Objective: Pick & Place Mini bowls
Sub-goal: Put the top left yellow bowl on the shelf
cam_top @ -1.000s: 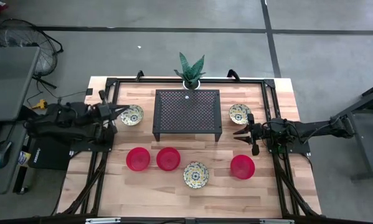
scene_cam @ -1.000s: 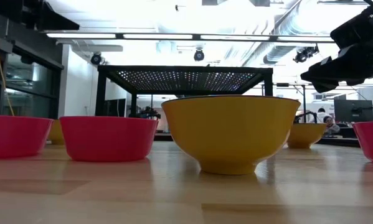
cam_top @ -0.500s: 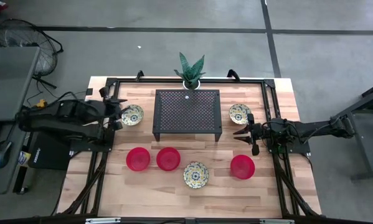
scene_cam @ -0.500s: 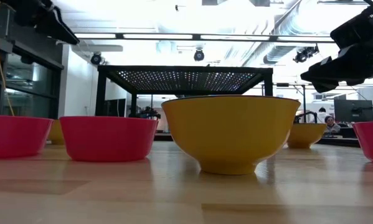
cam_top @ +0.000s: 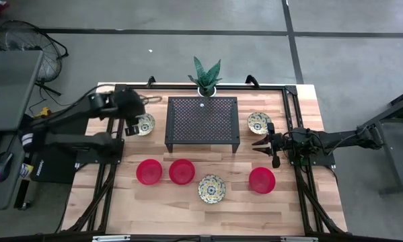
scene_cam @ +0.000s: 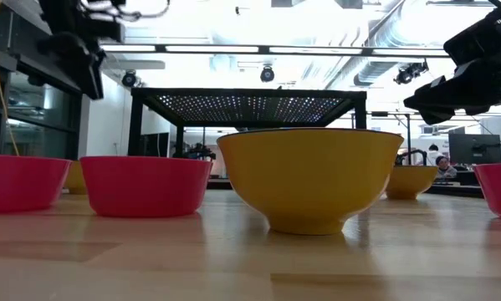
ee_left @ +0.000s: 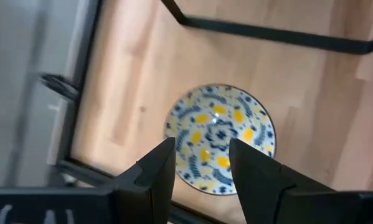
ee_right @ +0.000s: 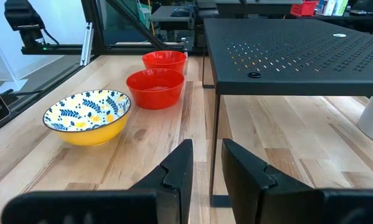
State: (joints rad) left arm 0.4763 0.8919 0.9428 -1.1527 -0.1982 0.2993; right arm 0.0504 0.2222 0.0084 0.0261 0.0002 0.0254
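L gripper (cam_top: 130, 125) hangs above the table (cam_top: 154, 208) at its L side, pointing down over the patterned bowl (cam_top: 142, 124) that sits just L of the black perforated stand (cam_top: 202, 122); wrist view looks straight down on that bowl (ee_left: 220, 139) w/ the two dark fingers (ee_left: 156, 171) spread apart, nothing between them, bowl's rim showing in the gap; not touching the bowl, clearly above it; low view shows the L gripper (scene_cam: 81, 52) high up at the far L, well over the bowls.

R gripper (cam_top: 258, 143) waits low near the R side of the stand, betw. the 2nd patterned bowl (cam_top: 259, 122) behind it and a red bowl (cam_top: 262, 179) in front; its fingers (ee_right: 177, 171) stand a little apart, holding nothing; past them the wrist cam sees the 3rd patterned bowl (ee_right: 87, 116) and two red bowls (ee_right: 155, 88) on the wood.

Bowls: two red ones side by side, just apart, in front of the stand, L red (cam_top: 149, 171) and middle red (cam_top: 181, 171); 3rd patterned bowl (cam_top: 211, 188) just R of them & nearer the front edge; all six upright on the table, none on the stand, none stacked.

Plant in white pot (cam_top: 206, 87) stands at the back edge, right behind the stand.
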